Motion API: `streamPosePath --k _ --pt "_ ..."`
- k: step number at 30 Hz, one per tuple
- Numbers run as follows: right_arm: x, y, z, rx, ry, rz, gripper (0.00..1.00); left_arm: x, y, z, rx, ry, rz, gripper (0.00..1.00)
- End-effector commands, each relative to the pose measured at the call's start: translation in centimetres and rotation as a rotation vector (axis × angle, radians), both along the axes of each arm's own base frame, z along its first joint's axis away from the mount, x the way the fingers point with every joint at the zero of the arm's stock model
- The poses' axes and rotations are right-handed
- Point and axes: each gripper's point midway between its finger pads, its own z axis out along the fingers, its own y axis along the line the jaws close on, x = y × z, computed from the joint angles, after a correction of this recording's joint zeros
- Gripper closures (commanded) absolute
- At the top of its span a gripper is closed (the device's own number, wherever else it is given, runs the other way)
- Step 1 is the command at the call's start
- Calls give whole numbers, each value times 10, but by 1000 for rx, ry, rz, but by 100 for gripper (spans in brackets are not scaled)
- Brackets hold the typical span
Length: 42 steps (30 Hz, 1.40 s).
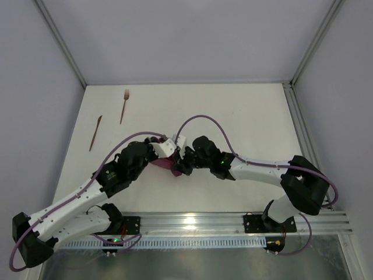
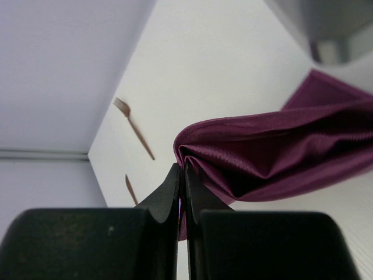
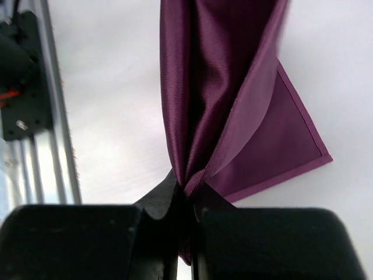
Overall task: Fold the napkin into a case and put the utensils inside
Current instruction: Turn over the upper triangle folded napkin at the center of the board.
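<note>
The napkin (image 2: 274, 151) sags bunched between the left gripper (image 2: 181, 175) and the right gripper (image 3: 185, 189), each clamped tight on one end, its long axis running from one to the other.

Right end effector (image 3: 185, 195) pinches bunched plum napkin (image 3: 215, 99) above table (image 3: 111, 116)

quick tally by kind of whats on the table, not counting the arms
purple napkin: 1
wooden fork: 1
wooden knife-like stick: 1
total: 3
</note>
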Motion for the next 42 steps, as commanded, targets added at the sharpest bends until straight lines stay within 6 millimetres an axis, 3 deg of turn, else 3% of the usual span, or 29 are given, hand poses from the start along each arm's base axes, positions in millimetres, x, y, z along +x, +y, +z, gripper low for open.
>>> streamPosePath --k 1,10,17,19,20,22,23,25,26,28,29,34,38,42 --pt "-3 31 29 79 180 -5 92 26 19 65 -115 -165 148 100" --pt "3 56 56 151 275 -30 94 55 46 103 -130 -221 282 100" --pt "15 117 73 304 453 -7 96 74 75 117 -114 -234 388 100" --pt "16 128 76 312 456 -6 96 78 88 119 -102 -240 420 100" --pt "19 136 88 338 462 -7 96 79 92 118 -95 -245 432 100" --pt "20 147 85 343 488 -8 96 82 105 118 -75 -256 467 100" --pt "23 155 100 375 493 -3 96 85 108 120 -75 -272 479 100" --pt "22 167 99 384 515 3 96 88 115 121 -66 -285 503 100" --pt "24 175 115 419 507 14 96 91 121 121 -52 -291 521 100" --pt "17 189 116 427 540 30 96 94 128 134 -58 -325 548 100" --pt "16 196 132 458 533 49 96 95 132 139 -49 -333 560 100" --pt "2 211 153 537 616 100 96 97 135 162 -30 -357 563 100" --pt "-3 200 152 621 685 103 96 109 119 140 -9 -289 489 100" --pt "0 189 128 603 732 52 96 125 92 91 27 -154 362 100"
